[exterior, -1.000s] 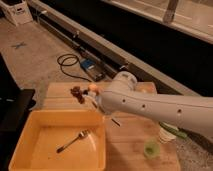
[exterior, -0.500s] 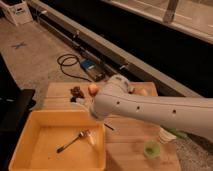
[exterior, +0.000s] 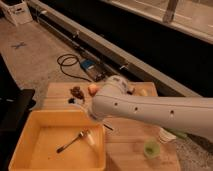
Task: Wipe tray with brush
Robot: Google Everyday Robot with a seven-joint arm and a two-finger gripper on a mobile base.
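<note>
Pincer [exterior: 96, 120] hangs over tray [exterior: 45, 137] right rim, likely for brush [exterior: 90, 138] inside; its grip, cannot tell.

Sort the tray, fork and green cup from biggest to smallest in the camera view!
1. Tray, by far.
2. Fork, long but thin.
3. Green cup, short and stubby; close to the fork, so unsure.
The gripper is over the tray's right rim, mostly hidden by the arm.
</note>
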